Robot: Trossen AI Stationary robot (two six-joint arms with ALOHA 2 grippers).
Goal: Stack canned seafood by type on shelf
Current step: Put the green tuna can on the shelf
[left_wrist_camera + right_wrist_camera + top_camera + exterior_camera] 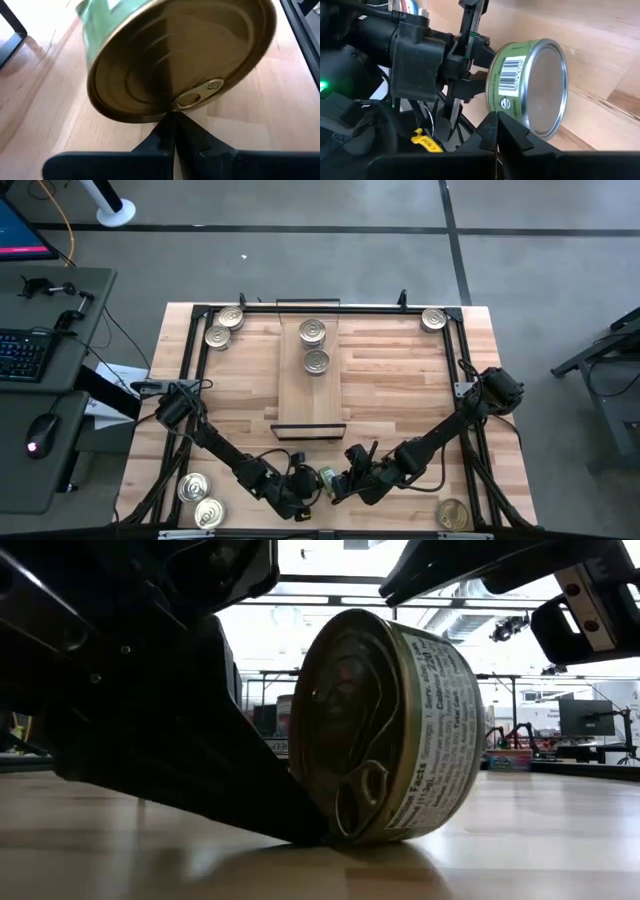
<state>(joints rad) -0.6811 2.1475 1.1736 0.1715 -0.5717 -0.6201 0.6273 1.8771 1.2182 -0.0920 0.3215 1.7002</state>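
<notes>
A green-labelled tin [325, 477] with a gold pull-tab lid [175, 55] stands tipped up on its rim [385, 838] on the tabletop near the near edge. Its lid faces my left gripper [170, 119], which is shut with its tips at the lid's lower rim. My right gripper [497, 117] is shut on the other side, at the tin's wall [507, 75] near its plain base. The shelf [310, 395], a light wood board, lies mid-table with two tins [312, 331] [317, 362] on it. My left gripper touches the tin with its shut fingertips [167, 125] at the lowest part of the lid's rim [172, 111], just under the pull tab. The finger [250, 810] slants down low over the table. The tin stands tilted on its rim. My right gripper's shut tips stand at the tin's top; whether they touch it, I cannot tell.
Loose tins lie at the far left [231, 317] [218, 336], far right [433, 319], near left [193, 487] [208, 513] and near right [452, 513]. A black frame [300, 307] rims the table. Bare wood shows either side of the shelf.
</notes>
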